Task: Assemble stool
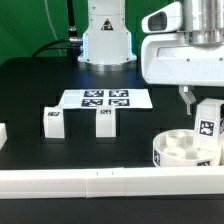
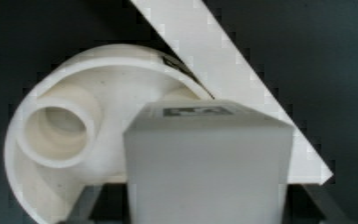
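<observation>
The stool's round white seat (image 1: 185,150) lies sockets up at the exterior view's right, against the front rail. My gripper (image 1: 203,108) is shut on one white tagged leg (image 1: 208,121), held upright in the seat's far right socket. Two more legs (image 1: 54,120) (image 1: 105,120) stand on the black table in front of the marker board. In the wrist view the held leg (image 2: 208,160) fills the middle between my dark fingers (image 2: 101,205). Behind it are the seat (image 2: 87,120) and one round socket (image 2: 60,128).
The marker board (image 1: 100,99) lies at the table's middle back. A long white rail (image 1: 100,181) runs along the front edge and crosses the wrist view (image 2: 220,55) diagonally. Another white piece (image 1: 3,135) sits at the exterior view's left edge. The robot base (image 1: 105,40) stands behind.
</observation>
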Robot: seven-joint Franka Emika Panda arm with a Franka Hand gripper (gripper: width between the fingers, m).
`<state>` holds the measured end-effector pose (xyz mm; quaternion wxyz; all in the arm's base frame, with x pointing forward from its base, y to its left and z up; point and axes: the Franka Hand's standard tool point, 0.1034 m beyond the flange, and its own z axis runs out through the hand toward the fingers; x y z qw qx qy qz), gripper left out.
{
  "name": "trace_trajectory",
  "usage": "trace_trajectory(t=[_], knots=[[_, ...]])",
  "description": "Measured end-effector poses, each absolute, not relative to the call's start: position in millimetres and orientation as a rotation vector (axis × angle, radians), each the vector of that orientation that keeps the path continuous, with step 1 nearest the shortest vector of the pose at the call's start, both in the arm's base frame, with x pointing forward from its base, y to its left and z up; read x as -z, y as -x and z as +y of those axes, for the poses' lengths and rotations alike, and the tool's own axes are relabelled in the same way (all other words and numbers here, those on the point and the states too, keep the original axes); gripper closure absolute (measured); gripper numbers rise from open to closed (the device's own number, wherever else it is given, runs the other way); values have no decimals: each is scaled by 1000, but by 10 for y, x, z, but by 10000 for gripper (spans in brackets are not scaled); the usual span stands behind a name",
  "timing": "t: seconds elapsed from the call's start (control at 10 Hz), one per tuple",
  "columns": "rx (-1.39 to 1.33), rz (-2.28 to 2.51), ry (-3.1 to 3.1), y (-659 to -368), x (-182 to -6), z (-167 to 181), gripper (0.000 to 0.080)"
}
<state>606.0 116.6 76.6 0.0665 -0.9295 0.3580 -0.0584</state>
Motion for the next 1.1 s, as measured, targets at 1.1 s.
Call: trace_trajectory(t=[1.1], knots=[[20, 2178, 1755, -6123, -806, 1088, 461]])
